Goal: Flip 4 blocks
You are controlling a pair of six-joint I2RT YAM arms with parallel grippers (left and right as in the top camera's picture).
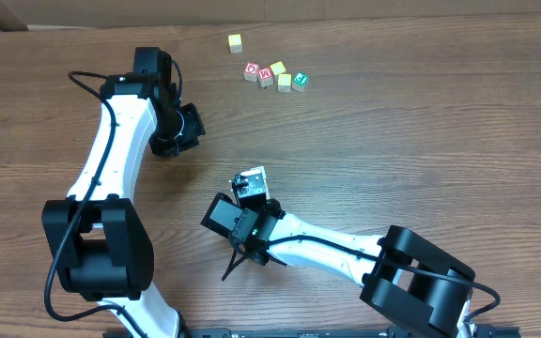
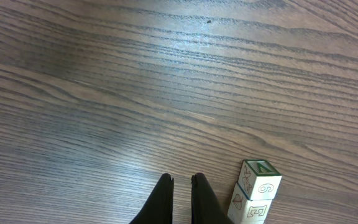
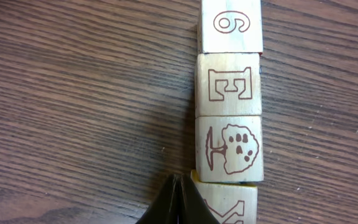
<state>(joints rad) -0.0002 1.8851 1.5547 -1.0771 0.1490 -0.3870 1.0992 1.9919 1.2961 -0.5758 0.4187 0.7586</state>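
Touching in one row, four blocks (image 3: 229, 84) lie beside the right gripper (image 3: 178, 186)

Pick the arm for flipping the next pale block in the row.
Right. The right fingers, shut, are right at the end block of the row of blocks. The left fingers, also shut, sit off to one side, with bare table between them and the row.

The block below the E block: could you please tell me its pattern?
A reddish-brown tree outline on the pale block; clearest in right wrist view.
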